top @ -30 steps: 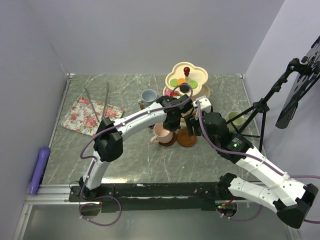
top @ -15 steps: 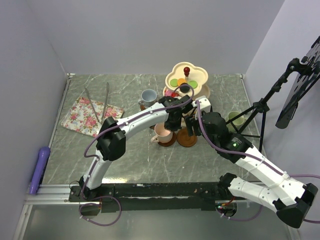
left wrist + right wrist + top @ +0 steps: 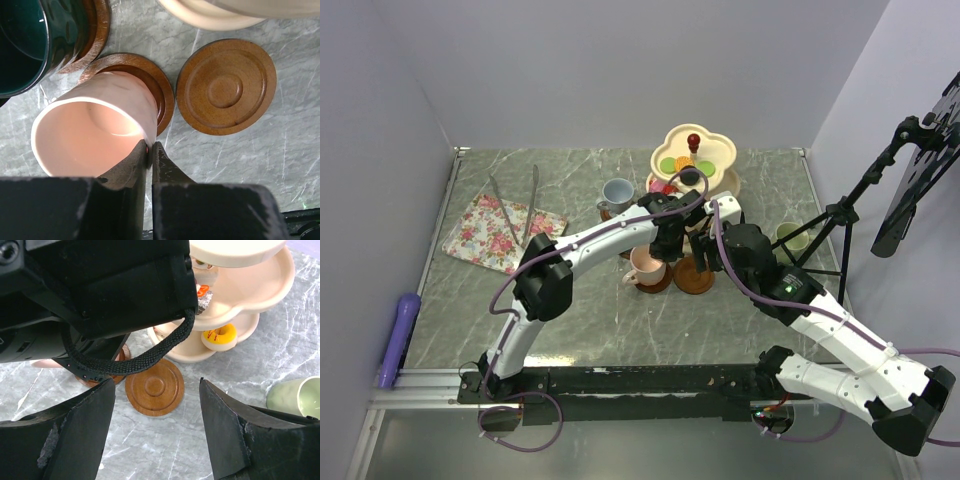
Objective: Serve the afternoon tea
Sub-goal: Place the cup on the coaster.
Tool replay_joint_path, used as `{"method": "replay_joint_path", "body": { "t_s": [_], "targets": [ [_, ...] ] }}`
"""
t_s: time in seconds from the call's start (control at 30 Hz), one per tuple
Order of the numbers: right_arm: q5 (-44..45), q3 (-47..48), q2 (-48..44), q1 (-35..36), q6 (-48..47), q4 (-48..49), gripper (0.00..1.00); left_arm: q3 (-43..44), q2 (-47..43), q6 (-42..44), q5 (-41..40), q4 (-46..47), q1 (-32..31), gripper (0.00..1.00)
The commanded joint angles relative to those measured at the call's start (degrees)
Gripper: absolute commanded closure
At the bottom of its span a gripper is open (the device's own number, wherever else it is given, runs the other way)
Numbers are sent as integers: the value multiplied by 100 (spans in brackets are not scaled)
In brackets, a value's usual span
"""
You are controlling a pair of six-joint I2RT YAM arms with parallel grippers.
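"Pink mug [image 3: 95,130] sits on its saucer [image 3: 164,95], middle of the counter [image 3: 570,310], left fingers [image 3: 131,170] clenched on its rim. How to finish well?"

"Seat it flat and centred, then release straight up, clear of the dark green mug [image 3: 22,47]. Right fingers [image 3: 80,425] hang spread over the bare saucer [image 3: 154,386]."

"And the count?"

"Four mugs, counting the grey-blue mug [image 3: 617,191] and light green mug [image 3: 295,397]; one stand [image 3: 250,285]; three saucers plain, perhaps a fourth hidden under the grey-blue one."

White links [image 3: 605,236]; black joints [image 3: 542,288]; purple cables [image 3: 720,240]; left pincer [image 3: 151,149] black.
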Motion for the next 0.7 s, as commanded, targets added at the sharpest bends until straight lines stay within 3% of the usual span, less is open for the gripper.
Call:
{"method": "replay_joint_path", "body": {
  "t_s": [0.0, 0.67],
  "targets": [
    [16, 162, -30, -55, 61, 122, 25, 267, 34, 25, -5, 192, 27, 88],
    [-10, 153, -12, -82, 52, 104, 25, 232, 51, 86, 136, 465, 44, 85]
  ]
}}
